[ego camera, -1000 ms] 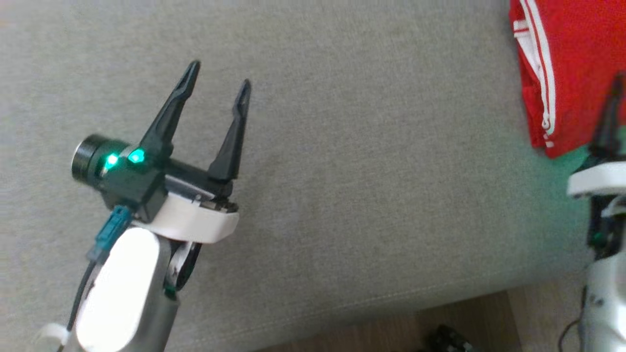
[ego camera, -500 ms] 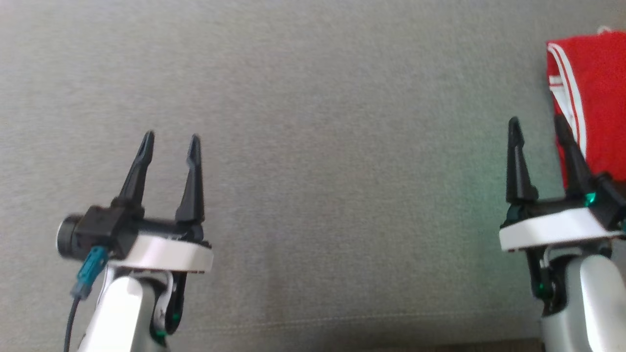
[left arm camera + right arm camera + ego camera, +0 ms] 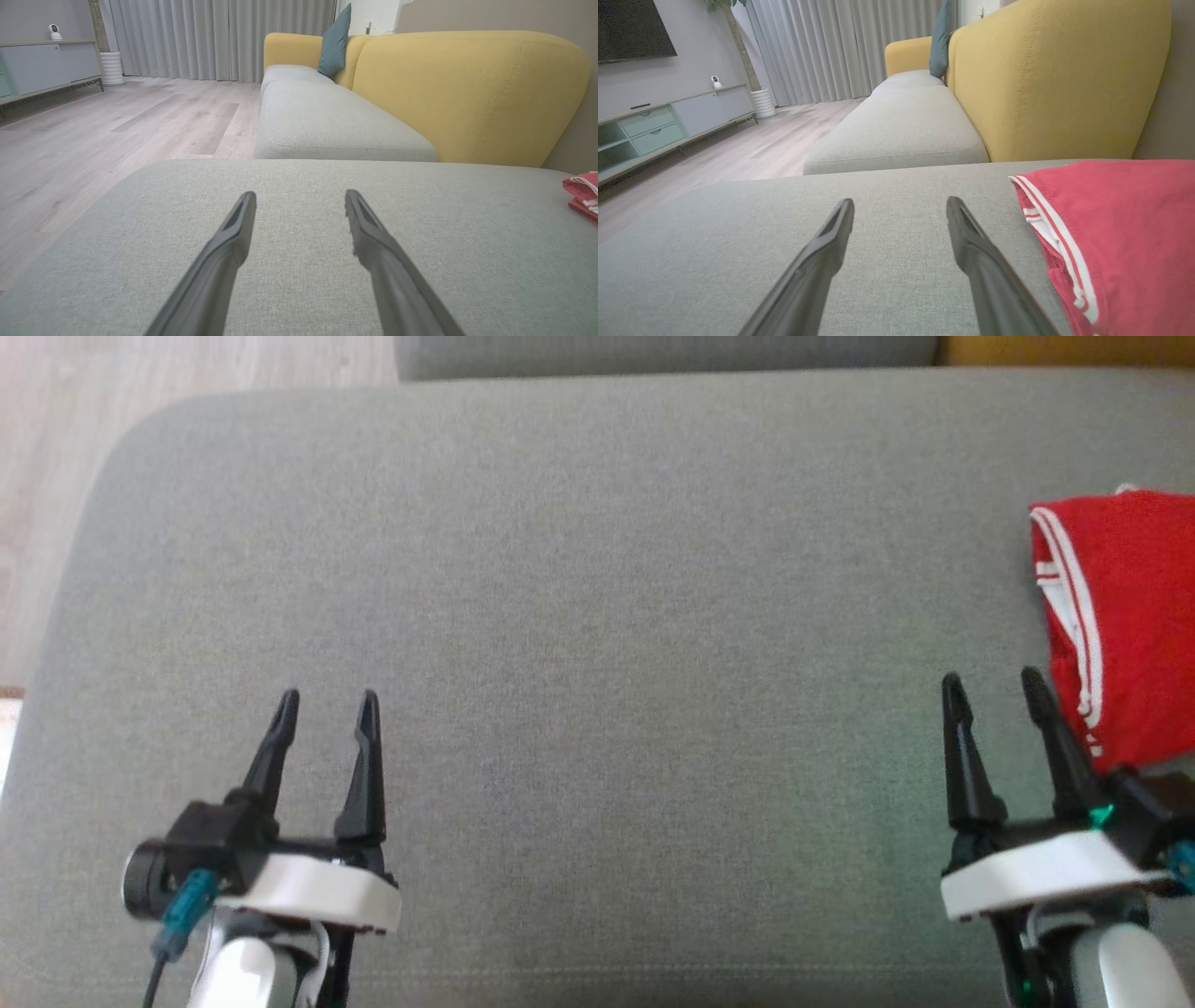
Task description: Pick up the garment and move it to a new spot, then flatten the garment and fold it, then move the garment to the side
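both the left gripper (image 3: pixel 327 698) and the right gripper (image 3: pixel 991 679) hover released and empty over the grey woven seat cushion (image 3: pixel 597 616), probably because the folded red fabric garment with white stripes (image 3: pixel 1134 616) already lies set aside, just right of the right gripper.

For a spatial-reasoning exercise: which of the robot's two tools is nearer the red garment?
The right tool, beside the striped edge of the garment; the left tool is far across the grey cushion.
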`<state>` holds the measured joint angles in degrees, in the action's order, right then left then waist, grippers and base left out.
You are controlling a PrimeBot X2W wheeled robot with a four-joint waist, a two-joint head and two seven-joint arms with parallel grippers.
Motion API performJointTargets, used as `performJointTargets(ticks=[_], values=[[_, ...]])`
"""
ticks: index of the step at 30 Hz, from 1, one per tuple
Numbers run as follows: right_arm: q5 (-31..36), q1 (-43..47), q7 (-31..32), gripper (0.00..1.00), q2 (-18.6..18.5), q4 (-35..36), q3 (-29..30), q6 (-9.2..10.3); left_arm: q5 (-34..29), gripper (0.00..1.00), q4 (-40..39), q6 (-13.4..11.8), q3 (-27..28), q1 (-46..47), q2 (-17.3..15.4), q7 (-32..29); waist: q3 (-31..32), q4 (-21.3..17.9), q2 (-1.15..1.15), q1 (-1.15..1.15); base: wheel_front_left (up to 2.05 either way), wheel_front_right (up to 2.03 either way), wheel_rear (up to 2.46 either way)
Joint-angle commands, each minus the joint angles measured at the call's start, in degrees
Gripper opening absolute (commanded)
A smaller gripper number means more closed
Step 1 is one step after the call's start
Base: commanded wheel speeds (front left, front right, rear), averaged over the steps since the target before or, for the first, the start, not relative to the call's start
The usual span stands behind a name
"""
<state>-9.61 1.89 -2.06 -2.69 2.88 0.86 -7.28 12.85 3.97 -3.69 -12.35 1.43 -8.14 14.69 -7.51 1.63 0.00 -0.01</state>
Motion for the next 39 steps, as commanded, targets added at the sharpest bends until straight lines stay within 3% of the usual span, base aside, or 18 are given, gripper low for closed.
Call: performJointTargets(ticks=[1,13,39], values=[[0.00,-0.21,0.08,1.00,-0.20,2.27,-1.26,-0.21,0.15,1.00,-1.48,-0.01,1.77,0.86,-0.52,0.10,1.39,-0.37,0.00,0.01,0.00,0.00,0.00],[0.14,2.67,0.83,1.00,-0.20,3.22,-1.19,-0.21,0.28,1.00,-1.20,-0.82,1.12,-1.94,-1.34,-1.53,4.15,-1.22,0.00,0.01,0.00,0.00,0.00],[0.11,2.97,0.84,1.00,-0.19,3.36,-1.42,-0.21,0.43,1.00,-1.23,-2.12,0.39,-1.91,-2.58,-2.75,4.09,-1.21,0.00,0.01,0.00,0.00,0.00]])
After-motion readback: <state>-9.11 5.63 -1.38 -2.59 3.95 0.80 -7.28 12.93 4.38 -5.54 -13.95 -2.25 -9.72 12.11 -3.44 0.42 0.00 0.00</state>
